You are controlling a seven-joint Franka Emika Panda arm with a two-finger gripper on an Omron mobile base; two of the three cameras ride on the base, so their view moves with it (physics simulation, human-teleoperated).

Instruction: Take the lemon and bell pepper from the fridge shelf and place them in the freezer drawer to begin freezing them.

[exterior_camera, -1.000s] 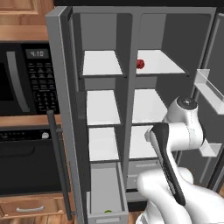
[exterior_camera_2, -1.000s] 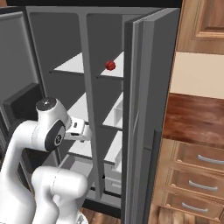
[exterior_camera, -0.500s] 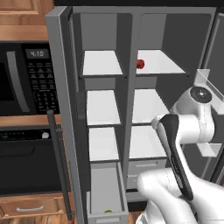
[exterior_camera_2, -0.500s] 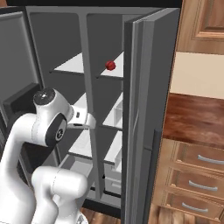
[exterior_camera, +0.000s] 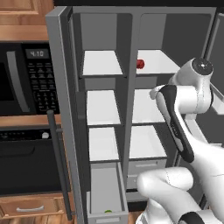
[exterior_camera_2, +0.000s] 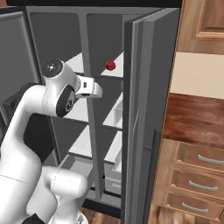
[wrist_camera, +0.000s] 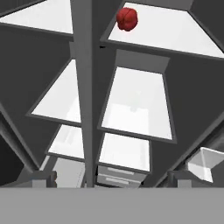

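Note:
The red bell pepper [exterior_camera: 140, 64] [exterior_camera_2: 110, 65] [wrist_camera: 127, 19] rests at the left front corner of the white fridge shelf [exterior_camera: 159, 65] [wrist_camera: 166, 30], beside the grey divider. My gripper [exterior_camera_2: 97, 91] [wrist_camera: 111, 179] hovers in front of the fridge at about the second shelf's height, below the pepper and apart from it. Its fingertips [wrist_camera: 43, 177] stand wide apart, open, with nothing between them. The freezer drawer [exterior_camera: 105, 188] is pulled out at the bottom of the narrow left column. A small yellow-green lemon [exterior_camera: 108, 212] lies at its front end.
The grey divider [wrist_camera: 83, 87] splits the fridge into two columns. Two wider drawers [exterior_camera: 146, 168] sit under the right shelves. The open fridge door [exterior_camera_2: 144, 109] stands close on the right, with wooden drawers [exterior_camera_2: 197, 175] beyond. A microwave [exterior_camera: 22, 78] and an oven [exterior_camera: 26, 162] are on the left.
My arm has lifted the hand from the lower shelves up to about the second shelf, closer to the pepper. The pepper, the drawer and the cameras have stayed put.

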